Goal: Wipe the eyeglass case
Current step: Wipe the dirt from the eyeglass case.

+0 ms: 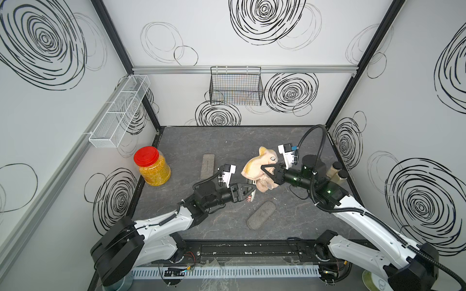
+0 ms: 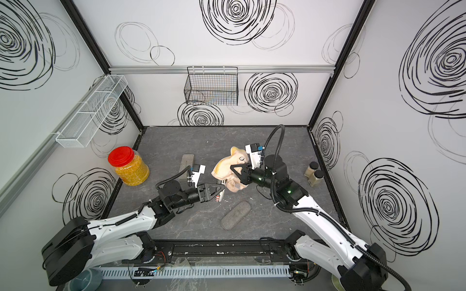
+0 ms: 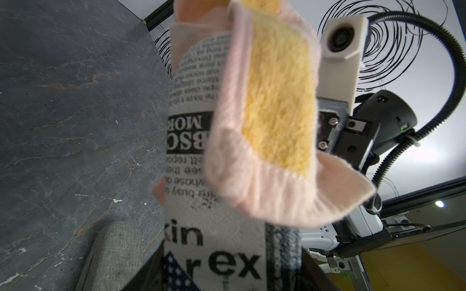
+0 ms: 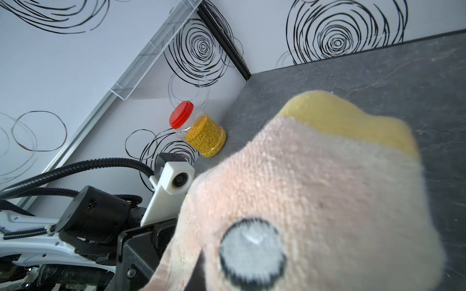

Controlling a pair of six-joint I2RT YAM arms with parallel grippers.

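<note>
The eyeglass case (image 3: 196, 156) has a white newspaper print with a flag pattern at one end. It is held above the middle of the table with my left gripper (image 1: 252, 193) shut on that end, its dark fingers (image 3: 315, 273) on either side. A pink and yellow plush toy hangs over the case's far part (image 3: 272, 105). My right gripper (image 1: 265, 170) is shut on this toy from the right. In the right wrist view the toy (image 4: 315, 189) fills the lower right of the frame and hides the case. In both top views only the case's striped end (image 2: 219, 198) shows.
A red-lidded jar of yellow grains (image 1: 152, 167) stands at the left wall. A grey oval pouch (image 1: 261, 215) lies in front of the grippers, a grey flat block (image 1: 208, 165) behind the left arm. Two small bottles (image 1: 336, 171) stand at the right wall. Wire baskets (image 1: 235, 87) hang above.
</note>
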